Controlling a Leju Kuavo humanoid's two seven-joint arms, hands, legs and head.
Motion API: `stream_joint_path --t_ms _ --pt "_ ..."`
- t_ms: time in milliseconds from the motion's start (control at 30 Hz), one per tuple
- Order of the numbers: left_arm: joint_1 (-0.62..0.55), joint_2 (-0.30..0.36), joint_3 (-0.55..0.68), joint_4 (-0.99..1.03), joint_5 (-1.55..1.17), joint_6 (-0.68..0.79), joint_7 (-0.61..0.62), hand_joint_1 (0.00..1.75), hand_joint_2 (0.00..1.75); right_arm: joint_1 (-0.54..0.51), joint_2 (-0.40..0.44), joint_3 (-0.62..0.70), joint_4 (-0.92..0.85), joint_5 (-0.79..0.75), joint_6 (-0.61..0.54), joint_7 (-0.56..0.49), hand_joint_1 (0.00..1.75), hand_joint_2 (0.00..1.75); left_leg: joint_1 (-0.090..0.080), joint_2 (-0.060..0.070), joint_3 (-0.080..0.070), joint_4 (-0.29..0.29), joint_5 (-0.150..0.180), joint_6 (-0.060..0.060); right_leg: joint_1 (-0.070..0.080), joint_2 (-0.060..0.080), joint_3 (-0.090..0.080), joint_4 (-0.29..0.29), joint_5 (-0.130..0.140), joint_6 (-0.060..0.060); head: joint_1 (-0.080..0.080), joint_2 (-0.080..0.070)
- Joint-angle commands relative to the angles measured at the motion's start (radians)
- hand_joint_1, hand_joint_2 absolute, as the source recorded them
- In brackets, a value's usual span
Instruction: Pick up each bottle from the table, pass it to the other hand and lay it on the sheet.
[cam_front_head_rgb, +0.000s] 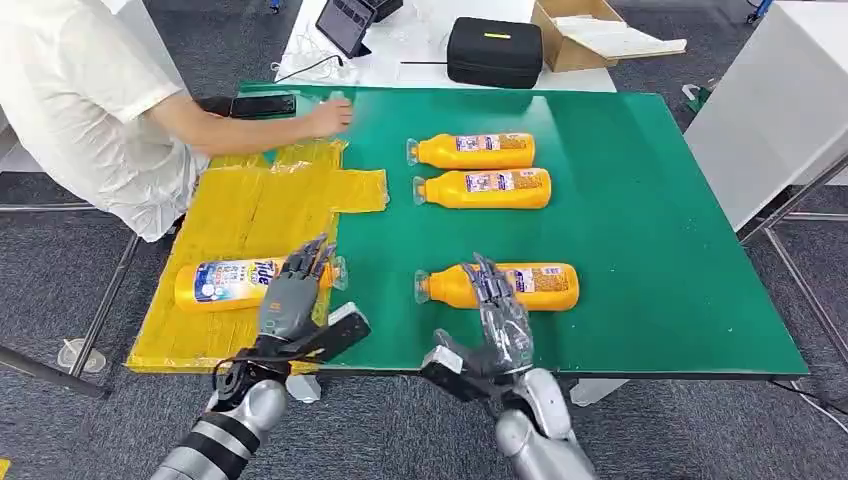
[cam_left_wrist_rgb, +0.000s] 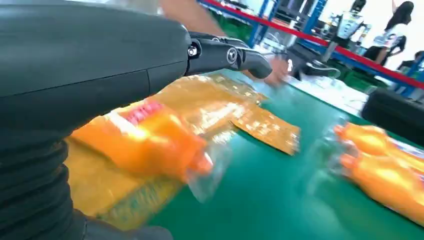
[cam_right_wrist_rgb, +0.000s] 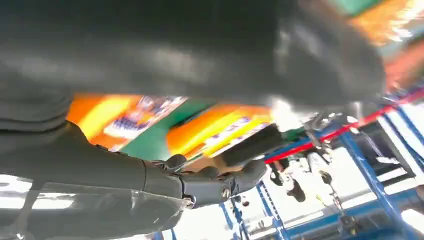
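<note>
On the yellow sheet (cam_front_head_rgb: 250, 205) a bottle (cam_front_head_rgb: 225, 283) lies beneath the left hand (cam_front_head_rgb: 293, 295), fingers spread; right hand (cam_front_head_rgb: 497, 310) likewise empty.

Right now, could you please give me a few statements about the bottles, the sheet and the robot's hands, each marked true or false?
1. One orange bottle lies on the yellow sheet. True.
2. Five bottles lie on the bare green table. False: three do.
3. The right hand is over the nearest bottle on the green. True.
4. A person's hand is lifting a bottle. False: it rests at the sheet's far edge.
5. The left hand is by the far bottles. False: it is at the sheet bottle's neck.
</note>
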Motion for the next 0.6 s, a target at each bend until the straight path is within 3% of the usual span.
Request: stream_joint_path --t_ms 33,367,600 --pt "0.039 -0.053 -0.087 -0.051 0.128 -0.007 -0.037 0.0 1.75 -0.222 -0.139 -0.007 0.327 0.137 0.002 0.094 0.0 1.75 -0.002 0.001 0.004 0.0 -0.002 0.002 -0.001 -0.001 0.004 -0.001 -0.001 -0.001 0.0 0.0" --pt "0.044 -0.065 -0.098 -0.052 0.191 0.008 -0.051 0.0 1.75 -0.234 -0.158 0.031 0.314 0.22 0.025 0.118 0.0 1.75 -0.003 0.001 0.002 0.0 -0.001 0.001 0.0 0.0 0.002 0.0 -0.001 -0.001 0.0 0.0" --pt "0.073 -0.052 -0.083 -0.095 0.22 0.001 -0.036 0.0 1.75 -0.21 -0.237 0.139 0.175 0.246 0.298 0.191 0.0 1.75 -0.002 0.002 0.002 0.0 -0.002 0.001 0.0 0.0 0.002 0.001 -0.001 -0.001 -0.001 0.0"
